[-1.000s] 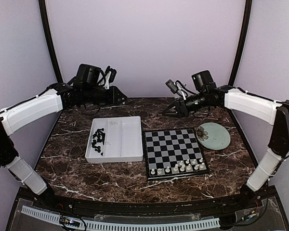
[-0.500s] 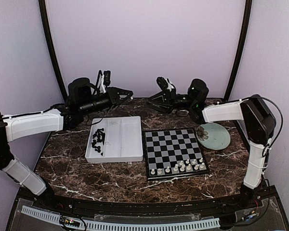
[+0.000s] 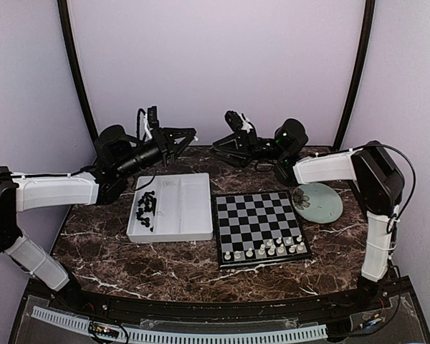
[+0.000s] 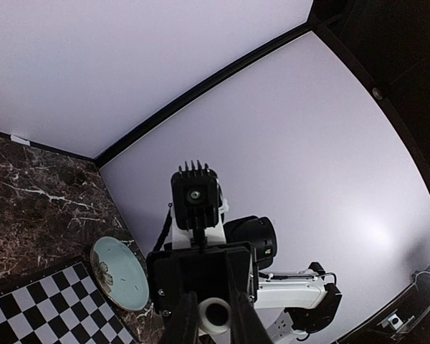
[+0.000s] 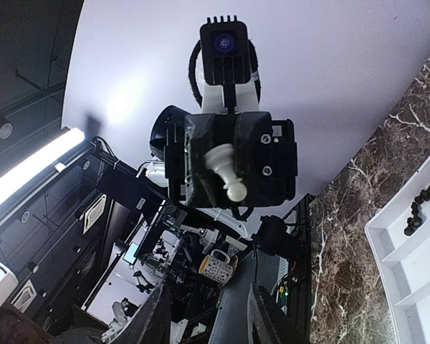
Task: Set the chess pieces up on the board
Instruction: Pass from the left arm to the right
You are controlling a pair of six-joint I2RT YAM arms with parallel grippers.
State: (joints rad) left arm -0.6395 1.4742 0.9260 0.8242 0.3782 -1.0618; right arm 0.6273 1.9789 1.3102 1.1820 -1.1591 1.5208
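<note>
The board (image 3: 260, 226) lies right of centre, with white chess pieces (image 3: 269, 249) on its two near rows. Black chess pieces (image 3: 145, 208) lie in the white tray (image 3: 183, 208). My left gripper (image 3: 188, 136) is raised over the back of the table, pointing right. In the left wrist view it (image 4: 215, 317) is shut on a white pawn (image 4: 216, 315). My right gripper (image 3: 217, 145) faces it a short gap away, pointing left. In the right wrist view it (image 5: 211, 319) is open and empty, and the left gripper (image 5: 229, 168) shows with the pawn (image 5: 226, 170) sticking out.
A pale green plate (image 3: 319, 202) sits right of the board, also in the left wrist view (image 4: 118, 272). The tray's corner (image 5: 416, 258) with black pieces (image 5: 426, 197) shows in the right wrist view. The marble table ends at the back wall behind both grippers.
Both grippers have moved towards each other over the back of the table; the right one has travelled left the most. They now face each other closely.
</note>
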